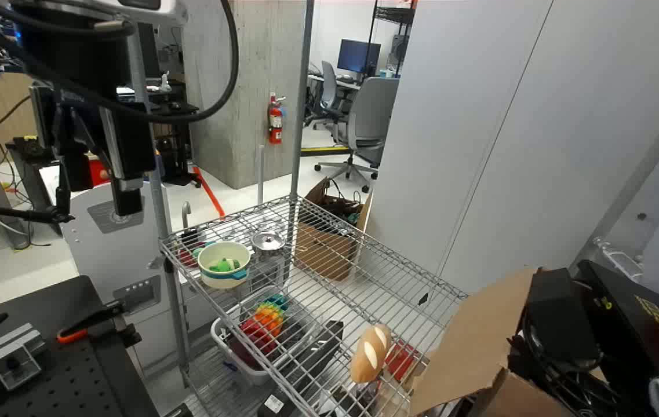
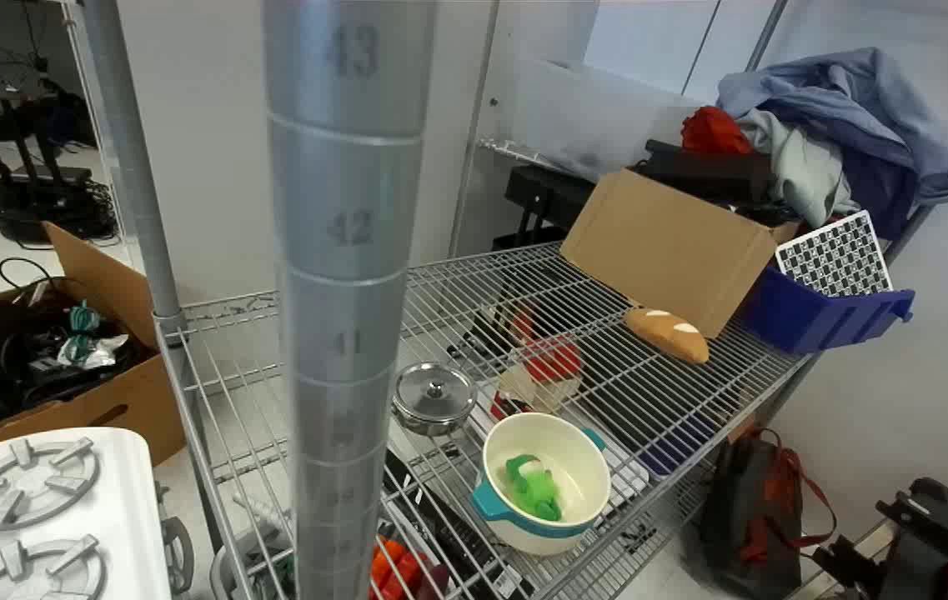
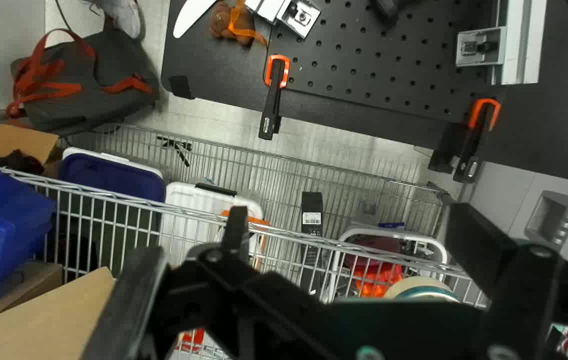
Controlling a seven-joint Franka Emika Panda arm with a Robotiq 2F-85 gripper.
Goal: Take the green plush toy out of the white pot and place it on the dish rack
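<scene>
The green plush toy [image 1: 225, 265] lies inside the white pot [image 1: 218, 282] and also shows in an exterior view [image 2: 535, 490]. The pot [image 2: 542, 542] has a cream inside and teal handles and stands upright on the metal wire shelf. In the wrist view only part of its rim [image 3: 421, 286] shows behind my gripper; the toy is hidden there. My gripper [image 1: 103, 191] is raised, up and to the left of the pot in that exterior view. In the wrist view its fingers [image 3: 349, 225] are wide apart with nothing between them. I cannot make out the dish rack; it is hidden or out of view.
A lidded metal pot [image 2: 435, 396] stands near the white pot. A toy bread loaf [image 1: 371, 353], an open cardboard box [image 1: 474, 341] and a blue bin [image 2: 815, 312] are on the wire shelf. Upright shelf posts [image 1: 300, 104] rise at the corners. A black table [image 3: 363, 105] stands beside the shelf.
</scene>
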